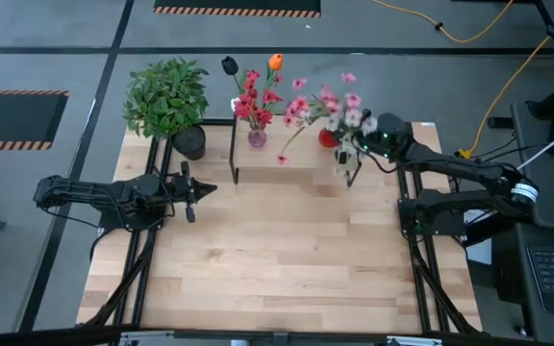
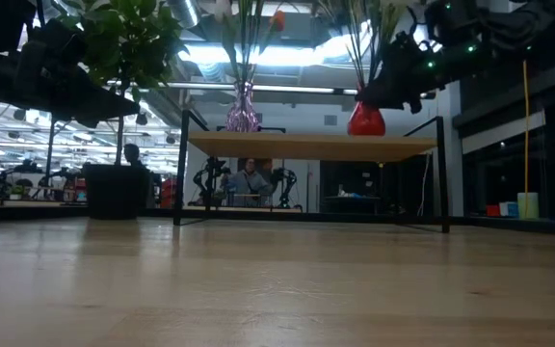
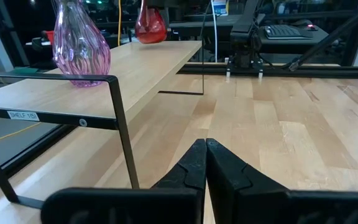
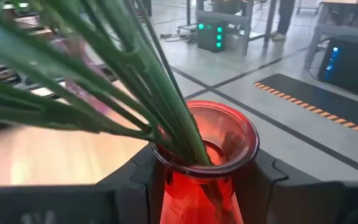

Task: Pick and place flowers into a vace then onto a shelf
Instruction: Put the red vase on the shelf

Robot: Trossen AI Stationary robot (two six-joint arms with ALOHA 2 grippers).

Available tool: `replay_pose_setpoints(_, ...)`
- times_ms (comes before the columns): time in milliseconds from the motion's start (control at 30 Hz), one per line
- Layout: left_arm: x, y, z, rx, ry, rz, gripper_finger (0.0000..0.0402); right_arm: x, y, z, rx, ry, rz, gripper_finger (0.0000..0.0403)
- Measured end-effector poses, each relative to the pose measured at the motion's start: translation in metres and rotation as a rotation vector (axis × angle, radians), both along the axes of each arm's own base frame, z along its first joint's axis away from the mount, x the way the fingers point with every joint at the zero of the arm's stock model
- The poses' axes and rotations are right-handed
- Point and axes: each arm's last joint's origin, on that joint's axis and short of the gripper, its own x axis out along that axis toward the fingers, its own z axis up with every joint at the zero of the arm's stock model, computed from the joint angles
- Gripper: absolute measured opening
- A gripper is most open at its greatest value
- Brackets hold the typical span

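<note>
A red glass vase [image 1: 327, 137] holding pink and white flowers [image 1: 333, 104] stands upright at the right end of the shelf [image 1: 291, 161], and my right gripper [image 1: 346, 146] is shut on it. Their green stems [image 4: 148, 81] lean out of the vase's mouth. In the low view the red vase [image 2: 366, 120] has its base at the shelf top [image 2: 306, 145]. A purple vase [image 1: 257, 137] with red flowers [image 1: 255, 101] stands on the shelf's left part. My left gripper [image 1: 192, 194] waits shut above the table's left side. My right gripper pinches the red vase just below its rim [image 4: 197, 186], one finger [image 4: 138, 180] on each side of the glass. The fingers come about level from the table's right side. The vase stays upright; whether its base rests on the shelf or hangs just above it, I cannot tell.
A bushy potted plant [image 1: 166, 96] stands at the table's far left corner beside the shelf. The shelf's black legs [image 3: 120, 124] rise from the table in front of my left gripper [image 3: 205, 158]. Bare wooden tabletop [image 1: 287, 250] lies nearer. A person [image 2: 250, 179] shows beyond the table.
</note>
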Motion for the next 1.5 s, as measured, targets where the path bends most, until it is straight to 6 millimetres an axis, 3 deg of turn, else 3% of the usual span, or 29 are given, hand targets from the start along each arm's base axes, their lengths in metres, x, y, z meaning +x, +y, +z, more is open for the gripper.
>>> replay_pose_setpoints(600, 0.0, 0.0, 0.0, 0.0, 0.0, 0.0, 0.0002, 0.0, -0.001, -0.006, -0.01, 0.058, -0.005, 0.0141)
replay_pose_setpoints(833, 0.0, 0.0, 0.0, 0.0, 0.0, 0.0, 0.0005, 0.0, -0.001, -0.008, -0.003, 0.078, -0.005, 0.0188)
replay_pose_setpoints(1133, 0.0, 0.0, 0.0, 0.0, 0.0, 0.0, 0.0004, 0.001, 0.0, -0.009, -0.016, 0.094, 0.042, 0.0198)
replay_pose_setpoints(1500, 0.0, 0.0, 0.0, 0.0, 0.0, 0.0, 0.0004, -0.014, 0.01, 0.004, -0.057, 0.107, 0.054, 0.02)
